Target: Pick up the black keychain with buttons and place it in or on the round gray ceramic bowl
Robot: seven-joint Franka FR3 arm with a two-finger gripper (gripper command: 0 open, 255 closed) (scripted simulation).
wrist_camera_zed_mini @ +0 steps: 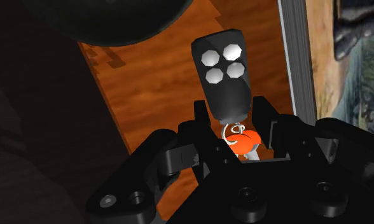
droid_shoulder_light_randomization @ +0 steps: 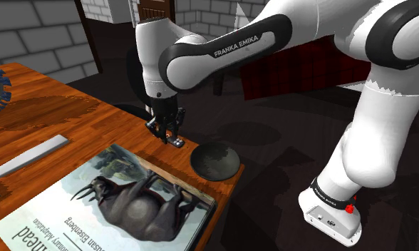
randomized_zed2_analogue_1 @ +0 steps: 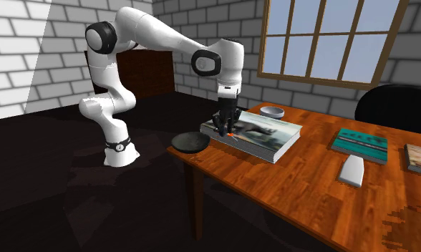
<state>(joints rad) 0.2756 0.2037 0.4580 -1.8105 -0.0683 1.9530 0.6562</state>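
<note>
Because the end effector (wrist_camera_zed_mini: 233, 118) clasps the black keychain (wrist_camera_zed_mini: 222, 70) only at its narrow ring end, with a finger pressed against either side and most of the buttoned body jutting out past the tips, the likeliest trouble is, I judge, the fob pivoting or slipping free during the carry. A quick swing toward the bowl (droid_shoulder_light_randomization: 215, 161) could twist it in so small a hold. The orange tag (wrist_camera_zed_mini: 246, 141) on its ring sits back between the fingers and might shift the grasp. The bowl rests at the bench (droid_shoulder_light_randomization: 65, 114) corner nearest the stand, right at the edge. A skewed release could therefore send the keychain past the rim and off the bench, and a low approach could nudge the bowl over. The big book (droid_shoulder_light_randomization: 122, 200) lies just beside the end effector, leaving little room on that side. The keychain is over the bare wood between book and bowl; whether it has cleared the surface I cannot tell.
</note>
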